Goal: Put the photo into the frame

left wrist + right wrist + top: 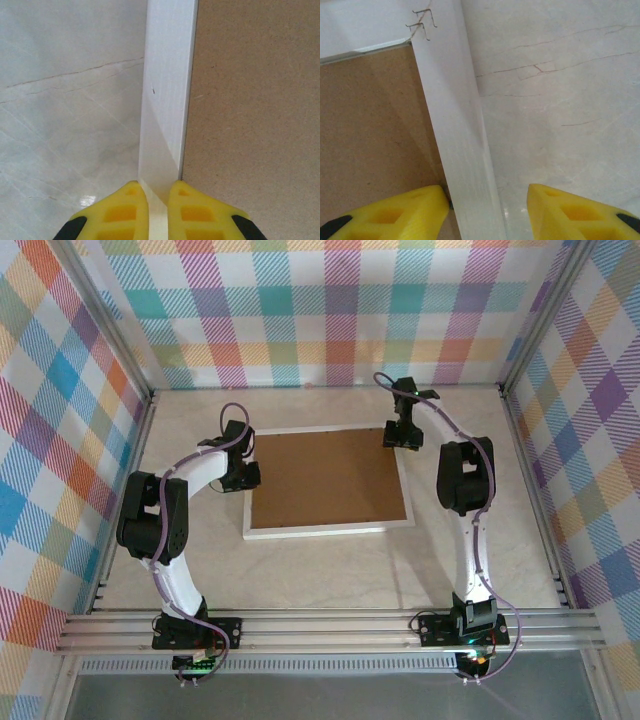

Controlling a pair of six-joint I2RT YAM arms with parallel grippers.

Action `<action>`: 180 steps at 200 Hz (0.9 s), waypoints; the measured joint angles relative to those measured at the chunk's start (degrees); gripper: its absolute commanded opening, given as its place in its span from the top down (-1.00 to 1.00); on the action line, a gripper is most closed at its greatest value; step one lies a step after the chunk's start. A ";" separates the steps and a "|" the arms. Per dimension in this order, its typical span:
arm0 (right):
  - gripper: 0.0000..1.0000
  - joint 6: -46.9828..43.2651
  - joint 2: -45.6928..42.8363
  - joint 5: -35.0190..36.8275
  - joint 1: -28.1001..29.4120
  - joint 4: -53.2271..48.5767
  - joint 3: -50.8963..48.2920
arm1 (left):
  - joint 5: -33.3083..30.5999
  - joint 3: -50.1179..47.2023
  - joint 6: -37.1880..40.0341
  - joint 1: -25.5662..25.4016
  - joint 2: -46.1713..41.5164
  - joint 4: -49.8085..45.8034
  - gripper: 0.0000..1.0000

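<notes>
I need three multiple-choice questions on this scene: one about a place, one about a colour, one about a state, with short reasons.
1. Where is the right tool? A) at the frame's near left corner B) at its far right corner C) over its middle
2. What colour is the board inside the frame? A) blue B) black C) brown
3. How are the right tool's fingers? A) apart, astride the frame's border B) pressed together C) holding a photo
Answers: B, the top view shows it there; C, the board looks plain brown; A, the white border runs between them.
</notes>
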 measured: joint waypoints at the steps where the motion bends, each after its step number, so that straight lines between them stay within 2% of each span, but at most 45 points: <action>1: -0.02 0.02 0.00 0.00 0.02 0.02 0.00 | 0.00 0.00 0.02 0.00 0.00 -0.02 0.78; 60: -0.04 0.52 -0.55 0.52 0.35 0.48 -0.44 | -0.74 0.02 0.00 0.00 -0.02 -0.13 0.79; 76: -0.06 0.37 -1.62 -0.70 0.57 0.79 -1.49 | -1.01 0.02 0.00 0.00 -0.02 -0.17 0.97; 107: -0.12 -0.98 -4.74 -1.86 1.46 0.35 -4.94 | -1.29 0.04 -0.02 0.04 -0.02 -0.24 0.98; 143: -0.14 -1.62 -14.25 -2.40 0.66 0.33 -10.60 | -0.61 0.04 -0.04 0.04 -0.02 0.37 1.00; 180: -0.13 -2.05 -25.44 -2.40 -0.09 1.92 -20.79 | -0.50 0.04 -0.24 0.04 -0.02 0.37 1.00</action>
